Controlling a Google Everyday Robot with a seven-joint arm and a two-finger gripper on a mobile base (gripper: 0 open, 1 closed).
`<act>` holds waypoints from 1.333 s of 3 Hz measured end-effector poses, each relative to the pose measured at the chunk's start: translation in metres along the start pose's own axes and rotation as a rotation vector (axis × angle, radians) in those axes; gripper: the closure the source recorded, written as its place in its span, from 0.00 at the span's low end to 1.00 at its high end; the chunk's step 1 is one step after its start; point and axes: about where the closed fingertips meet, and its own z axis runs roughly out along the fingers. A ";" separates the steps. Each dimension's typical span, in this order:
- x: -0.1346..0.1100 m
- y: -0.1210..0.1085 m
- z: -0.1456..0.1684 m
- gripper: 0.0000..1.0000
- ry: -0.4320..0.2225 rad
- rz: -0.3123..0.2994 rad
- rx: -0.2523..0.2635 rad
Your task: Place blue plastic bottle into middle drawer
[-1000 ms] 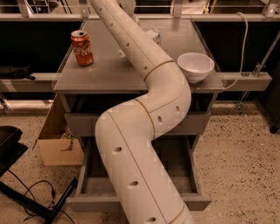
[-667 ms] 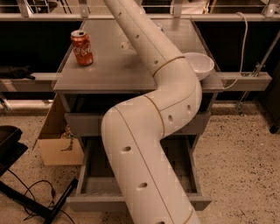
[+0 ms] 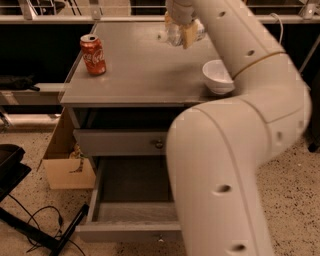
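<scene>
My thick white segmented robot arm [image 3: 220,175] fills the right of the view. Lower link comes up from the bottom edge and bends at an elbow [image 3: 280,95] far right, w/ a tan ring at the joint. Upper link then runs up & left to the wrist [image 3: 181,7] at top centre. The two-finger gripper w/ tan pads [image 3: 181,31] hangs just below it, over the far end of the grey bench [image 3: 140,75]. Jaws are clamped on the small clear blue plastic bottle [image 3: 174,35].

Small clear blue plastic bottle [image 3: 173,35], lying sideways, clamped in tool [image 3: 183,31] above far side of worktop [image 3: 140,70], grey middle drawer [image 3: 125,231] standing wide open below, small knob on front
</scene>
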 end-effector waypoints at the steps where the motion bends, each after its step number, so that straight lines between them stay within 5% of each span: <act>1: 0.020 0.034 -0.065 1.00 -0.062 0.097 0.177; 2: -0.009 0.052 -0.187 1.00 -0.148 0.226 0.457; 3: -0.073 0.054 -0.238 1.00 -0.266 0.207 0.616; 4: -0.142 0.071 -0.199 1.00 -0.462 0.247 0.711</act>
